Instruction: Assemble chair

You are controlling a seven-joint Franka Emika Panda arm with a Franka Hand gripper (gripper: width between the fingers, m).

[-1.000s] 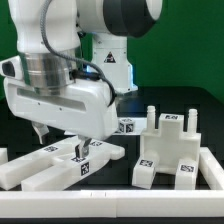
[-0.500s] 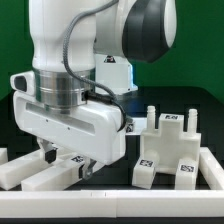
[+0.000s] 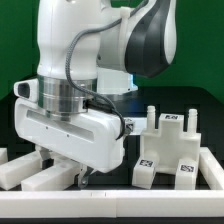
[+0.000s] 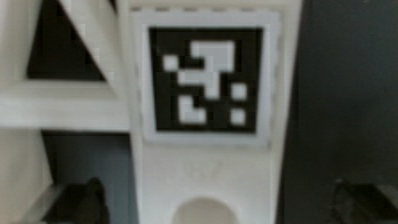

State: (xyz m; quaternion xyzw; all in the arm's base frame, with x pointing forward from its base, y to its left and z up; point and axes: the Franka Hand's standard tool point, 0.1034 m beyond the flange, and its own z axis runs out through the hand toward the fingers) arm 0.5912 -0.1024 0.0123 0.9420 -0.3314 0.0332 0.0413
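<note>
As the arm [image 3: 75,60] sinks, the gripper [image 4: 217,203] straddles the tagged bar [image 4: 205,160], fingers wide, nothing gripped; grasp looks imminent.

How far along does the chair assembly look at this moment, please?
Done: two legs joined to the pegged piece; it stands at the exterior view's right. In hand: the claw straddles a tagged bar, jaws open, no grip yet. Left: grasping it and the rest of the joining.

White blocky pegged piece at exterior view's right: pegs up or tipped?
Pegs up: the white blocky pegged piece has its pegs pointing straight upward.
</note>
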